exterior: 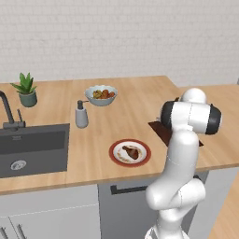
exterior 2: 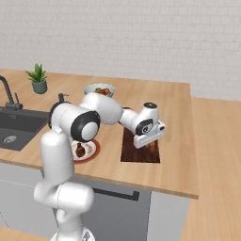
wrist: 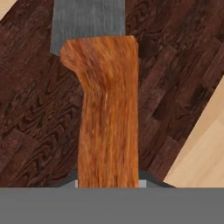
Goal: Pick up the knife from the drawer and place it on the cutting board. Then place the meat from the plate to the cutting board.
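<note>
My gripper (exterior 2: 152,142) hangs low over the dark brown cutting board (exterior 2: 136,149) and is shut on the knife (wrist: 109,113). In the hand view the orange-brown handle runs up between the fingertips (wrist: 70,177), and the grey blade leaves the top edge, with the board's wood grain close behind. Left of the board lies the red-rimmed plate (exterior: 117,158), and the reddish-brown meat (exterior: 132,152) rests on it. In the left base view my arm covers most of the cutting board (exterior: 160,131). The drawer is below the counter.
A white bowl of fruit (exterior: 101,94) and a grey soap dispenser (exterior: 81,114) stand behind the plate. The dark sink (exterior: 32,149) with its tap and a potted plant (exterior: 26,88) are at the left. The counter's front edge runs just below the board.
</note>
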Controlling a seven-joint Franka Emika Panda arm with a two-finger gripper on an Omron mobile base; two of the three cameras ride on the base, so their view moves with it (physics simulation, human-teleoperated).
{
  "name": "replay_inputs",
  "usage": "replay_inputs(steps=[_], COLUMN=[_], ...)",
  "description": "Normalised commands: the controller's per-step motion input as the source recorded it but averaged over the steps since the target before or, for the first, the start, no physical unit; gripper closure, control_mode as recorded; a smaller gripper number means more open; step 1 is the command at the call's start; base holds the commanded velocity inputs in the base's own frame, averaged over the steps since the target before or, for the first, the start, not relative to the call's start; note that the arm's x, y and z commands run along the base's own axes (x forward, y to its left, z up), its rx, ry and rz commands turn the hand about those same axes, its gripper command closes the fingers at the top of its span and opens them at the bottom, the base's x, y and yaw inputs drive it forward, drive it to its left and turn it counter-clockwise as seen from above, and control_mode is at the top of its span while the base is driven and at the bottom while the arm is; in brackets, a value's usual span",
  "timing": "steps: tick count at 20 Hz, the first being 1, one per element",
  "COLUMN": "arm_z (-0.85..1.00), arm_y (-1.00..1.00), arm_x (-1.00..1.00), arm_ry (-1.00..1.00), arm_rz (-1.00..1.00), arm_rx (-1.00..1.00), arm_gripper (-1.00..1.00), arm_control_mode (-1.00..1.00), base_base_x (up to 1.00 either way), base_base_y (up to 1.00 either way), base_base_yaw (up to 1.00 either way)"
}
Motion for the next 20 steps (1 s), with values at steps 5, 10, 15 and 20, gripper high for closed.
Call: replay_inputs(steps=[5, 10, 15, 20], arm_z=[-0.24, -0.34, 0.11, 0.92], arm_y=[0.43, 0.24, 0.0, 0.23], arm_x=[-0.06, -0.07, -0.19, -0.23], arm_ry=[0.0, 0.0, -0.01, -0.01], arm_rz=[-0.13, -0.14, -0.12, -0.05], arm_rx=[0.0, 0.0, 0.0, -0.02], arm_gripper=[1.0, -1.0, -1.0, -1.0], arm_control_mode=[-1.0, -1.0, -1.0, -1.0], base_base_x=[0.0, 0.0, 0.0, 0.0], base_base_y=[0.0, 0.0, 0.0, 0.0], base_base_yaw=[0.0, 0.0, 0.0, 0.0])
